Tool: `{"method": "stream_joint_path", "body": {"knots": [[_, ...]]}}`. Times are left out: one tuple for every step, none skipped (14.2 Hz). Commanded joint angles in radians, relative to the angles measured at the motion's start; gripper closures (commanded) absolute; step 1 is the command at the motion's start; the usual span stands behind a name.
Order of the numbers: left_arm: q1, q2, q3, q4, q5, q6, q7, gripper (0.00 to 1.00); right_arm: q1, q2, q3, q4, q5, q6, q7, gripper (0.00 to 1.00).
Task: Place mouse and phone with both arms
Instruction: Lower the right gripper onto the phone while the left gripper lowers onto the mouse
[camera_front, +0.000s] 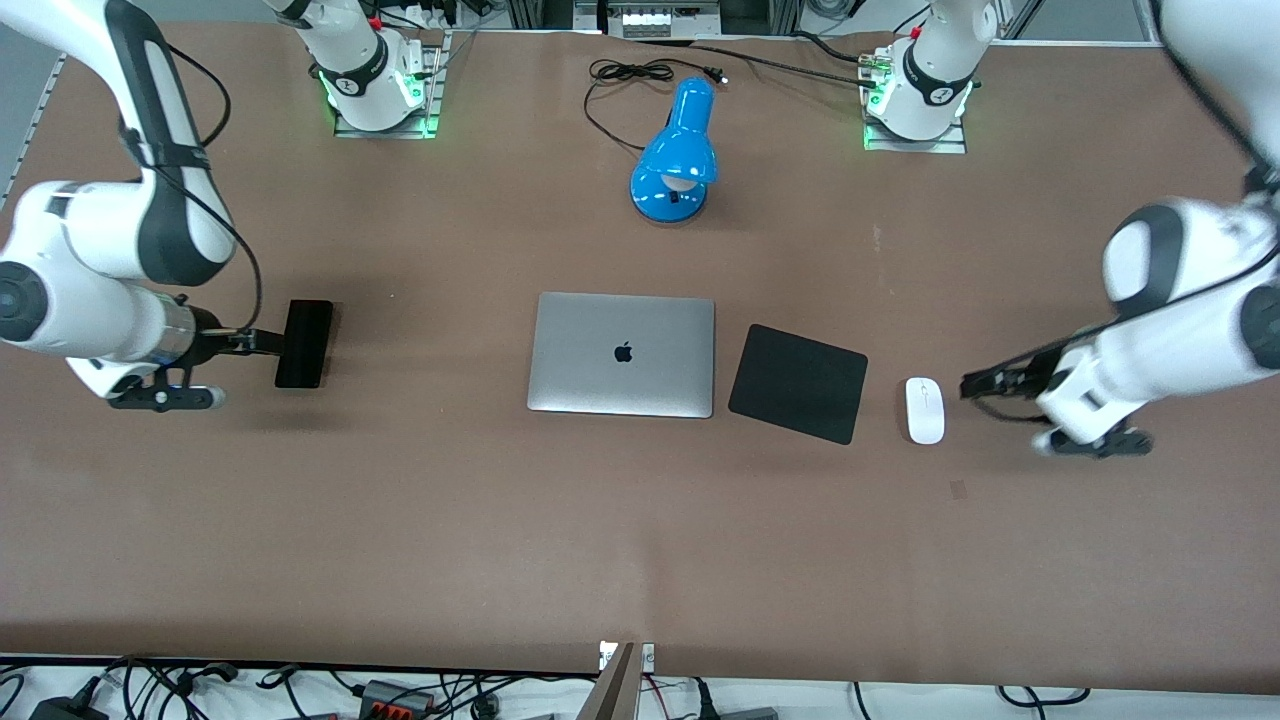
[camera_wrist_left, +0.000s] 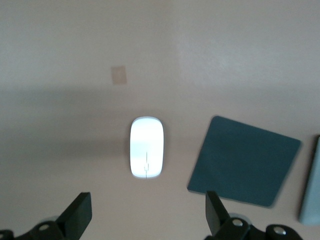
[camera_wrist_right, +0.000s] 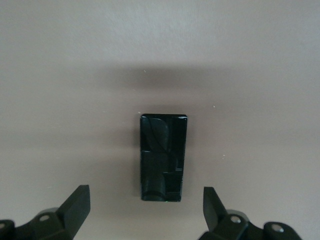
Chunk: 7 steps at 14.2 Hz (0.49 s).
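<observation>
The white oval mouse (camera_front: 925, 409) lies on the table beside the black mouse pad (camera_front: 798, 382), toward the left arm's end. My left gripper (camera_front: 985, 383) hovers high above the table beside the mouse, open and holding nothing. In the left wrist view the mouse (camera_wrist_left: 146, 154) lies ahead of the spread fingers (camera_wrist_left: 80, 214) of the left gripper (camera_wrist_left: 147, 215). The black phone (camera_front: 304, 343) lies flat toward the right arm's end. My right gripper (camera_front: 262, 343) is high above the table near the phone, open and empty. In the right wrist view the phone (camera_wrist_right: 163, 156) sits just ahead of the right gripper (camera_wrist_right: 146, 210).
A closed silver laptop (camera_front: 622, 353) lies mid-table next to the mouse pad. A blue desk lamp (camera_front: 677, 150) with a black cord stands farther from the front camera. A small tape patch (camera_wrist_left: 119, 76) marks the table near the mouse.
</observation>
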Motion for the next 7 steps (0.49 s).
{"method": "stream_joint_path", "body": {"knots": [[-0.038, 0.056, -0.003, 0.053, 0.129, 0.021, -0.022, 0.0, -0.002, -0.02, -0.003, -0.106, -0.042, 0.116, 0.003, 0.0], [-0.031, 0.061, -0.005, 0.046, 0.131, 0.032, -0.016, 0.0, -0.004, -0.01, -0.005, -0.121, -0.042, 0.141, 0.003, 0.0], [-0.028, 0.064, -0.003, 0.04, 0.131, 0.032, -0.007, 0.0, -0.004, 0.009, -0.005, -0.126, -0.042, 0.165, 0.017, 0.0], [-0.03, 0.075, -0.003, 0.034, 0.131, 0.028, -0.007, 0.0, -0.005, 0.03, -0.005, -0.136, -0.042, 0.19, 0.046, 0.0], [-0.036, 0.087, -0.005, 0.024, 0.131, 0.028, -0.017, 0.0, -0.007, 0.038, -0.005, -0.15, -0.042, 0.217, 0.074, 0.0], [-0.047, 0.09, -0.005, 0.024, 0.133, 0.028, -0.021, 0.0, -0.007, 0.041, -0.005, -0.169, -0.042, 0.244, 0.109, 0.0], [-0.057, 0.092, -0.005, 0.02, 0.133, 0.026, -0.019, 0.0, -0.007, 0.053, -0.005, -0.181, -0.042, 0.268, 0.129, 0.0]]}}
